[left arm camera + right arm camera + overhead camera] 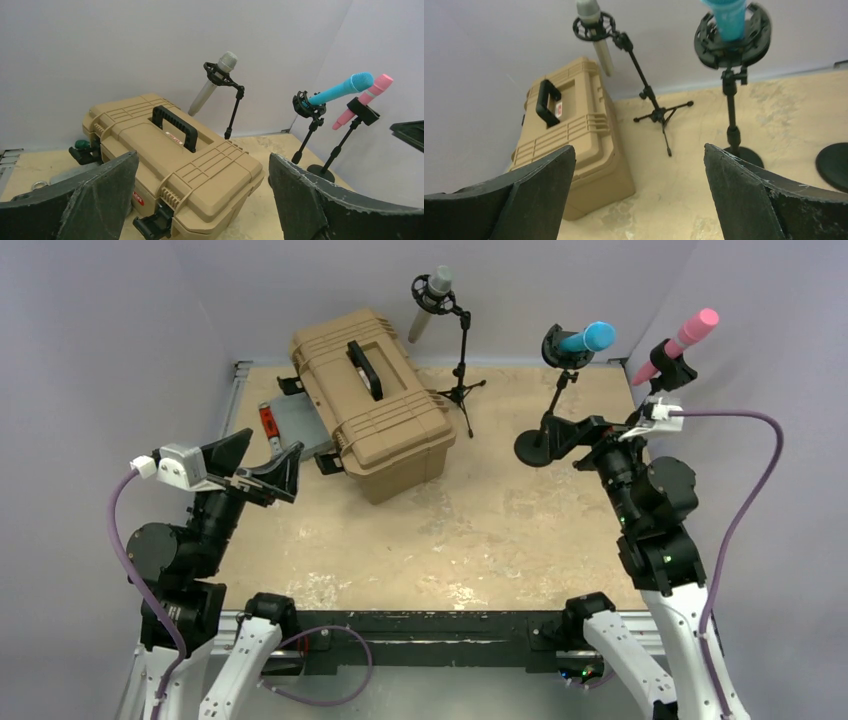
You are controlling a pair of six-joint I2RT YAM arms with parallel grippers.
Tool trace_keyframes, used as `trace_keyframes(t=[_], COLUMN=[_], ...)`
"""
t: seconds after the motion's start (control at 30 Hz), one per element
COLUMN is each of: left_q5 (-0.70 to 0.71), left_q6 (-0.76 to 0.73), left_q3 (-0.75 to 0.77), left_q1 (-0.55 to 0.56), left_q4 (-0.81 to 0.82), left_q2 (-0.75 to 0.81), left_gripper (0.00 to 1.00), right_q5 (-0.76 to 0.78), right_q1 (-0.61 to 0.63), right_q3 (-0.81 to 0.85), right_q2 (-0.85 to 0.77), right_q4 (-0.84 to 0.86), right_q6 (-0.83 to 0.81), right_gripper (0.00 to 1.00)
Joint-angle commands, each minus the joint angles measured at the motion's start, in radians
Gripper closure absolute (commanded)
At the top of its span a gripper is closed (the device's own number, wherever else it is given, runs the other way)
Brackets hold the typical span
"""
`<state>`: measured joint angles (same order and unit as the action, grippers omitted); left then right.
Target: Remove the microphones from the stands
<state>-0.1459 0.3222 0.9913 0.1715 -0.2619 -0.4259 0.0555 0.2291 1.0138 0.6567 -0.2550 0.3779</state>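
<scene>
Three microphones sit in clips on stands at the back of the table. A grey microphone (pixel 430 302) (pixel 212 85) (pixel 596 30) is on a tripod stand (pixel 463 360). A blue microphone (pixel 590 338) (pixel 345 86) (pixel 730 17) is on a round-base stand (pixel 553 405) (pixel 731 110). A pink microphone (pixel 685 340) (pixel 365 99) is at the far right. My right gripper (pixel 565 437) (pixel 639 195) is open, up in front of the blue microphone's stand and holding nothing. My left gripper (pixel 262 462) (pixel 202 200) is open and empty, left of the toolbox.
A tan toolbox (pixel 372 405) (pixel 170 155) (pixel 574 140) with a black handle stands at the back left, with a grey flat item with a red part (pixel 285 425) beside it. The pink microphone's round base (pixel 834 165) is at the right. Walls close in the back and sides.
</scene>
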Motion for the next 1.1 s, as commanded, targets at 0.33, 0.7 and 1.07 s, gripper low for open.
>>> trace_keyframes(t=[0.33,0.7,1.07], left_q5=[-0.047,-0.054,-0.053], left_q6=[0.024,0.029,0.032], left_q3=[-0.031,-0.030,-0.029], left_q1=[0.010,0.010,0.010], left_q4=[0.048,0.037,0.030], left_q2=[-0.049,-0.102,-0.105], left_gripper=[0.00,0.00,0.00], right_q5=[-0.171,0.257,0.442], right_q1=[0.003,0.001,0.000], right_q3=[-0.182,-0.133,0.188], right_q2=[0.122,0.165,0.372], right_q4=[0.189,0.342,0.316], right_q6=[0.076,0.033,-0.155], right_gripper=[0.01,0.01,0.01])
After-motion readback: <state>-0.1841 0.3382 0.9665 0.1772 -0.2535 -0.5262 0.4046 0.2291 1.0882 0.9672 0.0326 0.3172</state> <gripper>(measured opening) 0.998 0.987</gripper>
